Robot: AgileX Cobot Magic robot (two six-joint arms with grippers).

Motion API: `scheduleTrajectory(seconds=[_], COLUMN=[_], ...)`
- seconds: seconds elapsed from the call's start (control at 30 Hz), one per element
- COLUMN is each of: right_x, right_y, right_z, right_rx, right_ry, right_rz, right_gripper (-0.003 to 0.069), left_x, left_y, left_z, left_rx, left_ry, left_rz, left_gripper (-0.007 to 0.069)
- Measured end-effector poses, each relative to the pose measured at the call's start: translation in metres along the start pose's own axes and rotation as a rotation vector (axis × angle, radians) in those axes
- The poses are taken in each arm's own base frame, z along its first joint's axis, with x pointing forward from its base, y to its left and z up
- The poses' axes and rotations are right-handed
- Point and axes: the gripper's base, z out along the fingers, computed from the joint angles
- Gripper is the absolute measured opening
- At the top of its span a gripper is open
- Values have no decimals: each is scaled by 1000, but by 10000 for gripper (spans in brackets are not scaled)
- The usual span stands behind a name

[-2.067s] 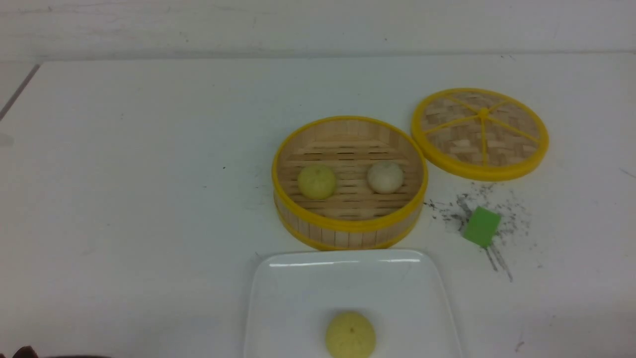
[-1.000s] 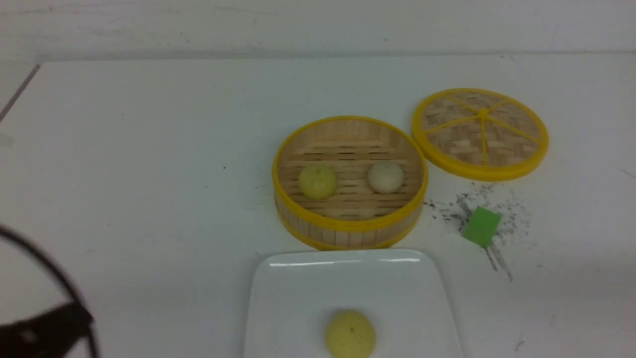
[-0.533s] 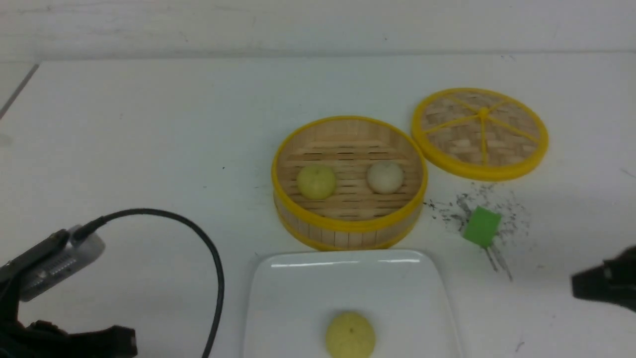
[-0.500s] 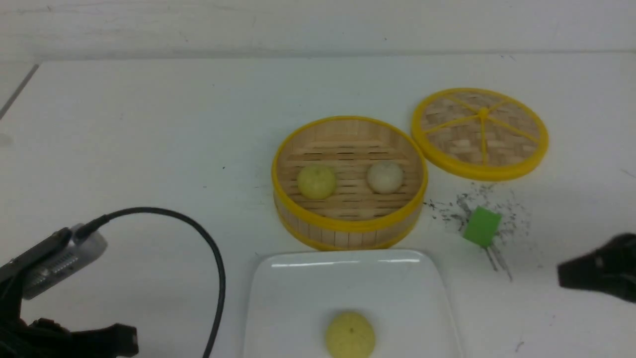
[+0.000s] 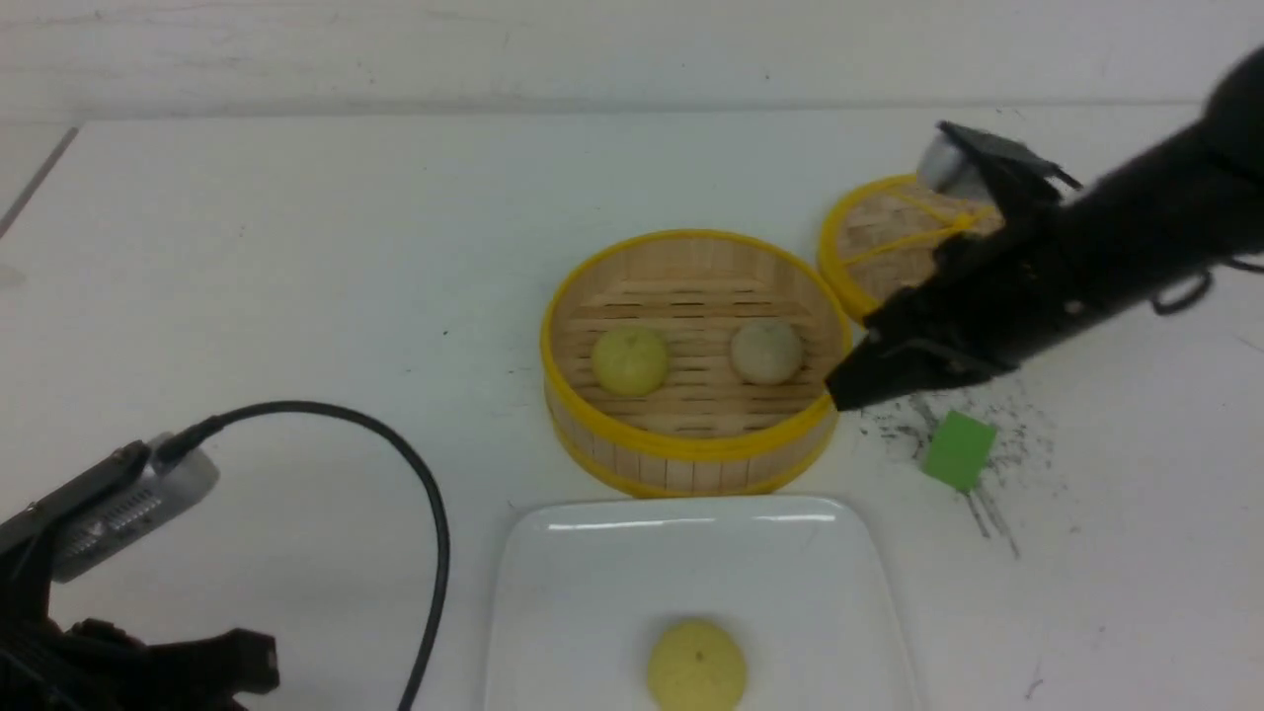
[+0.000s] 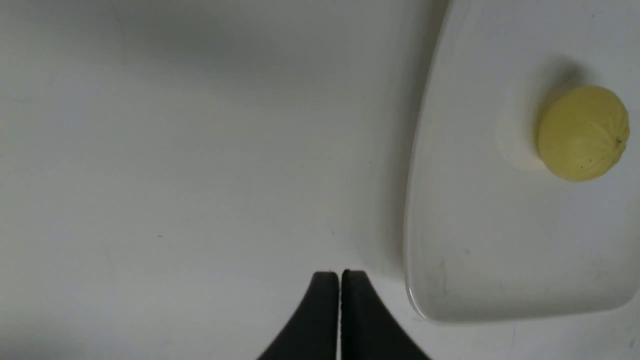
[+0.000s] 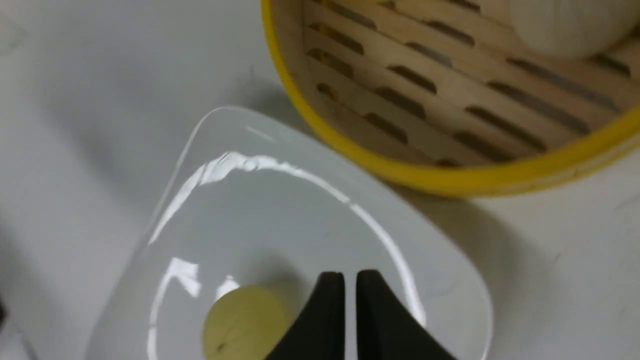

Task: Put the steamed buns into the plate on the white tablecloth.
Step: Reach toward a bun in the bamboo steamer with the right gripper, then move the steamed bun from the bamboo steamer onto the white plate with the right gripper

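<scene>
On the white tablecloth [image 5: 296, 247] a plate [image 5: 691, 513] holds one pale yellow steamed bun [image 5: 696, 667], also seen from both wrists [image 6: 582, 132] [image 7: 245, 322]. Behind it, the bamboo steamer [image 5: 691, 449] holds a yellow bun [image 5: 629, 360] and an off-white bun [image 5: 765, 351]. My right gripper [image 5: 837, 390] hangs at the steamer's right rim, near the off-white bun; its fingers stand nearly together with only a slim slit and hold nothing [image 7: 350, 280]. My left gripper [image 5: 259, 671] rests low at the front left beside the plate, shut and empty [image 6: 340, 277].
The woven steamer lid [image 5: 879, 247] lies at the back right, partly covered by my right arm. A green cube [image 5: 956, 449] sits on dark scuff marks right of the steamer. A black cable [image 5: 425, 513] loops from my left wrist towards the plate's left side.
My right arm has swung up from the right edge to the steamer's right rim, now covering part of the lid. The left arm has shifted sideways and turned. All three buns stay put.
</scene>
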Motion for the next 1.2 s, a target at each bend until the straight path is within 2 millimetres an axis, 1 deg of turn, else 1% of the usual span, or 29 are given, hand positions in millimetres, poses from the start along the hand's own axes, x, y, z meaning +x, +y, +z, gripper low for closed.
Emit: scheduleTrajectory(seconds=[0.03, 0.07, 0.13, 0.2, 0.27, 0.37, 0.4, 0.43, 0.5, 0.63, 0.7, 0.77, 0.8, 0.83, 0.87, 0.9, 0.93, 0.97, 1.03, 1.13, 1.2], right_x=[-11, -12, -33, -42, -53, -62, -63, -65, -65, -60, -59, -60, -60, -60, -61, -62, -62, -62, -62, -60, -50], right_y=[-1, 1, -2, -2, -7, -17, -18, -24, -32, -42, -43, -43, -43, -41, -38, -35, -31, -26, -15, 12, 32], right_z=[9, 11, 34, 45, 59, 75, 76, 85, 95, 112, 115, 115, 115, 112, 108, 102, 95, 85, 65, 15, -20], right_rx=[43, 47, 146, 189, 247, 307, 310, 332, 352, 363, 360, 357, 356, 354, 353, 350, 347, 346, 342, 330, 301], right_ry=[8, 12, 30, 33, 28, 7, 4, -8, -8, 12, 16, 15, 14, 13, 16, 19, 22, 33, 47, 56, 55], right_rz=[-25, -33, -79, -96, -108, -111, -108, -107, -110, -107, -100, -95, -94, -94, -95, -95, -97, -101, -108, -125, -123], right_gripper=[84, 87, 149, 190, 260, 349, 353, 388, 418, 426, 392, 305, 293, 207, 141, 79, 38, 22, 22, 22, 22], left_x=[0, -1, -2, -3, -3, -4, -4, -5, -5, -6, -6, -6, -6, -6, -6, -6, -6, -6, -6, -6, -6], left_y=[0, 0, 0, 0, 0, 0, 0, 0, 0, 0, 0, 0, 0, 0, 0, 0, 0, 0, 0, 0, 0], left_z=[0, 0, 0, 0, 0, 0, 0, 0, 0, 0, 0, 0, 0, 0, 0, 0, 0, 0, 0, 0, 0], left_rx=[0, 0, 0, 0, 0, -1, -1, -1, -1, 0, 0, 0, 0, 0, 0, 0, 0, 0, 0, 0, 0], left_ry=[-5, -8, -23, -29, -30, -45, -47, -55, -59, -63, -64, -64, -64, -64, -64, -64, -64, -64, -64, -64, -64], left_rz=[0, 0, 0, 0, 0, 0, 0, 0, 0, -1, -1, -1, -1, -1, -1, -1, -1, -1, -1, -1, -1], left_gripper=[37, 38, 46, 50, 54, 56, 57, 62, 69, 78, 83, 88, 88, 90, 91, 92, 94, 97, 101, 107, 108])
